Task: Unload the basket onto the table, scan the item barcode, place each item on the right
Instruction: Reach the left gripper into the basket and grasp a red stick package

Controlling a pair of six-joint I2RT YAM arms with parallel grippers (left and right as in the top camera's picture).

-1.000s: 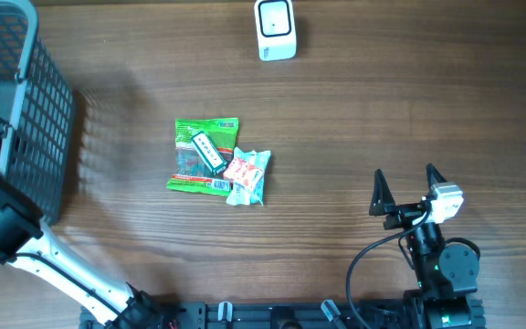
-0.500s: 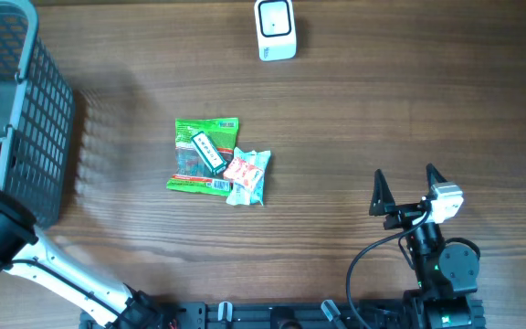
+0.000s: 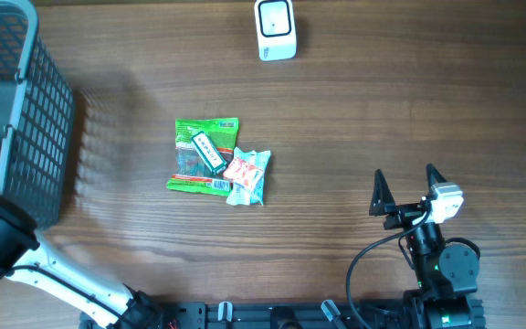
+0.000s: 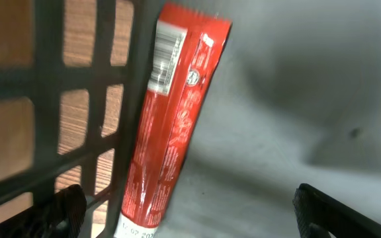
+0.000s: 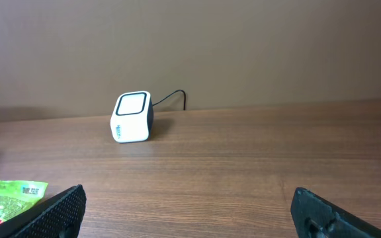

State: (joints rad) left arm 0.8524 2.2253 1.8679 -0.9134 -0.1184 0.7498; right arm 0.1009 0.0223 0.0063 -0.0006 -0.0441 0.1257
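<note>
Item: a long, flat, glossy red sachet (image 4: 174, 125) with fine white print, a small round white emblem and a white barcode panel at one end.

Location: it is inside the dark grey plastic lattice basket (image 4: 45, 99), along the foot of the square-holed wall, on the smooth matte grey floor. It sits just inside the left tool's left finger, and whether it touches that finger cannot be told.

Orientation: the long axis runs away from the left tool (image 4: 185, 195), slanting slightly to its right. The barcode end is the far end; the near end passes out of view between the fingers.

Left tool: jaws wide, holding nothing.

Right tool (image 3: 406, 187): jaws wide, nothing between them, poised over the wood-grain brown tabletop (image 3: 382, 100).

Ahead of the right tool and to its left, well apart, is a white rounded-cube scanner (image 5: 132, 117) with a dark cable behind it. A crinkled green foil packet (image 3: 204, 155) lies further left.
</note>
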